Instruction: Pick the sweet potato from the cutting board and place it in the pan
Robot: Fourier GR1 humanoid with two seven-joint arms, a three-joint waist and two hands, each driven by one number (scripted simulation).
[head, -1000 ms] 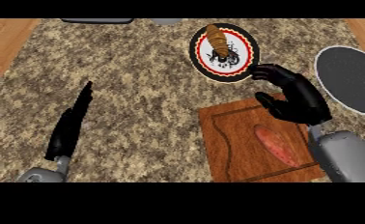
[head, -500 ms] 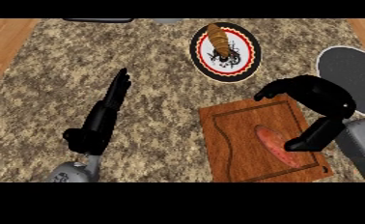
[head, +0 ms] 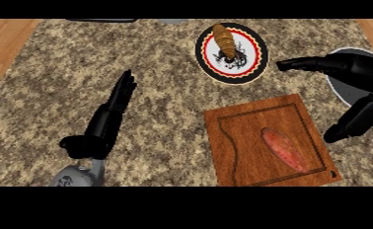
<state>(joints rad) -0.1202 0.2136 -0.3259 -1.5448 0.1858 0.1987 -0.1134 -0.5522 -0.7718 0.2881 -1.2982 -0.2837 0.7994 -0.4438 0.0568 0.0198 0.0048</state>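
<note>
Pre-grasp: right hand (head: 348, 75) spread open beside the board, nothing held, sweet potato not yet picked.

Reddish-orange elongated sweet potato (head: 284, 148) lies flat on the brown wooden cutting board (head: 241, 144), toward its right side; the right hand's lower fingers (head: 348, 124) hang just off the board's right edge, near the potato but apart from it. Next move likely calls for shifting left over the potato and curling round it. Dark round pan (head: 357, 91) is largely hidden behind that hand. Left hand (head: 109, 119) rests open on the speckled bench (head: 146, 60).
</note>
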